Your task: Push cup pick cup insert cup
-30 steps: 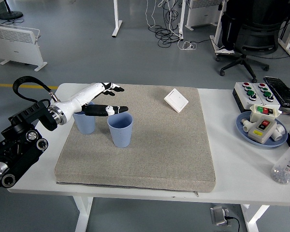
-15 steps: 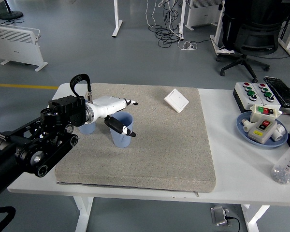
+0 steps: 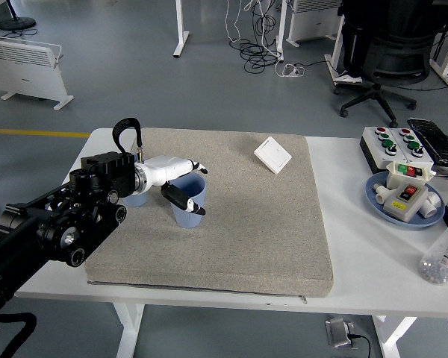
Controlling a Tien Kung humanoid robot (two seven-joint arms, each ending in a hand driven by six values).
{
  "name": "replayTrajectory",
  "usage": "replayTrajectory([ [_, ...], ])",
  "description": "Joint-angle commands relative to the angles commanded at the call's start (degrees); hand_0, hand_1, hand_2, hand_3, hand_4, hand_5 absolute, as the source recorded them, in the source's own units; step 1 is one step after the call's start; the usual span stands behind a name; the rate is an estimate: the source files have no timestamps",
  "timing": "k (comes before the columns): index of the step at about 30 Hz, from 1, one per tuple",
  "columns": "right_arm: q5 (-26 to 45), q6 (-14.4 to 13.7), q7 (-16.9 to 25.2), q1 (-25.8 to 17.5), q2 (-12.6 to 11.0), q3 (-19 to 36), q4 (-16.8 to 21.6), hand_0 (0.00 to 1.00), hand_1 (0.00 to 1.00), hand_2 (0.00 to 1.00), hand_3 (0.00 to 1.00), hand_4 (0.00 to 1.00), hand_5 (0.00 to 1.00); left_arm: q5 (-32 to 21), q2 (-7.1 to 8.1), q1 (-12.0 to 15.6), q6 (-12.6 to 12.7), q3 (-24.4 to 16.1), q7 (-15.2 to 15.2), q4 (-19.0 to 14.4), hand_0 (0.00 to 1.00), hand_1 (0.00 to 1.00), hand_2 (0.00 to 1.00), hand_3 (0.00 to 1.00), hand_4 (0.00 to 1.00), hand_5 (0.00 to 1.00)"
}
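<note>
On the grey mat (image 3: pixel 239 224), the left hand (image 3: pixel 181 179) straddles the near cup (image 3: pixel 188 200), thumb in front and fingers behind, seemingly not yet gripping it; to lift cleanly it should squeeze evenly, keeping clear of the second cup (image 3: pixel 137 198) behind the wrist.

The left hand (image 3: pixel 181 179) covers part of the front cup (image 3: pixel 188 201), so whether it grips the cup is hard to tell. The back cup (image 3: pixel 137 198) hides mostly behind the arm. The bottle (image 3: pixel 442 257) is cut off at the right edge.
</note>
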Motion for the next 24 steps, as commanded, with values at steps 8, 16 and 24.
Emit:
replayTrajectory([
  [8,0.0,-0.2,0.2,0.1,0.0,0.0,0.0,0.755,0.642,0.656,0.568,0.089,0.45,-0.1,-0.31,-0.3,0.1,0.2,-0.5,1.8,0.675,0.806,0.941,0.784,0.855,0.356],
  [16,-0.1,-0.3,0.3,0.1,-0.1,-0.1,0.0,0.754,0.639,0.653,0.567,0.089,0.449,0.4,-0.42,-0.6,-0.5,0.3,-0.4,2.4,0.554,0.729,0.909,0.763,0.703,0.146],
  [24,-0.3,-0.4,0.5,0.1,-0.1,0.1,0.0,0.753,0.638,0.651,0.567,0.088,0.448,0.9,-0.17,-0.4,-1.4,0.8,0.0,2.0,0.557,0.732,0.914,0.776,0.681,0.119],
])
